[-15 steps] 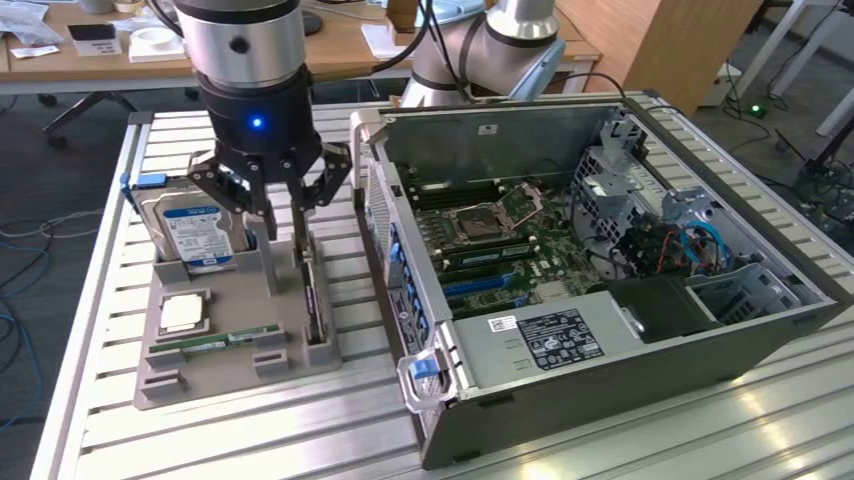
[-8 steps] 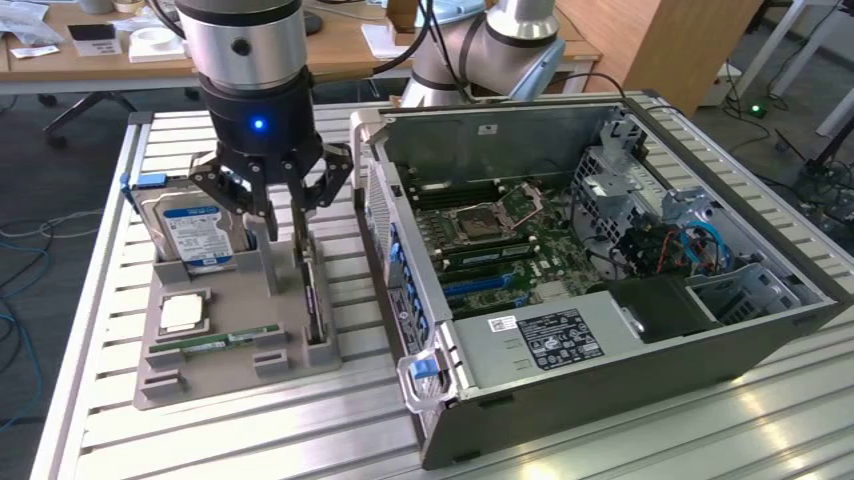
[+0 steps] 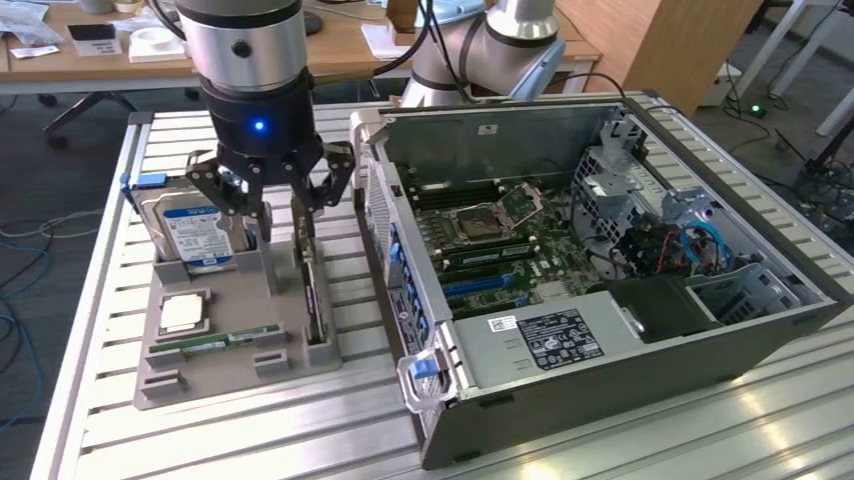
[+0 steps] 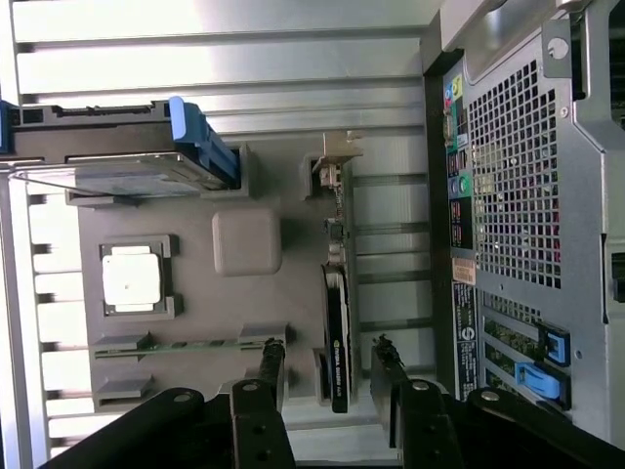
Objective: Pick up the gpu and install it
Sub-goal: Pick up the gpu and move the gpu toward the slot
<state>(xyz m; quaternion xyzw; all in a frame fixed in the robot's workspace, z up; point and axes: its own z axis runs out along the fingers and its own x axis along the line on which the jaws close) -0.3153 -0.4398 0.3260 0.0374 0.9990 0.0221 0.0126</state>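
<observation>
Two black fingers [image 4: 269, 381] stand apart, gripping nothing, one on either side of the gpu [image 4: 337, 337], a thin dark rectangular card with a silvery metal bracket at one end. Neither finger seems to touch it. The card stands on edge in a slot of the flat grey plastic parts tray [image 4: 249, 293], along the tray's side nearest the open grey metal computer case [image 3: 494, 135]. Its long axis runs crosswise to the gap between the fingers. The tray sits on the slatted aluminium bench [image 3: 267, 430].

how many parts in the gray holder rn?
4, by the exterior view: hard drive upright at the back, CPU flat in the middle, memory stick just in front, gpu on edge on that view's right. The arm could hide more.
</observation>
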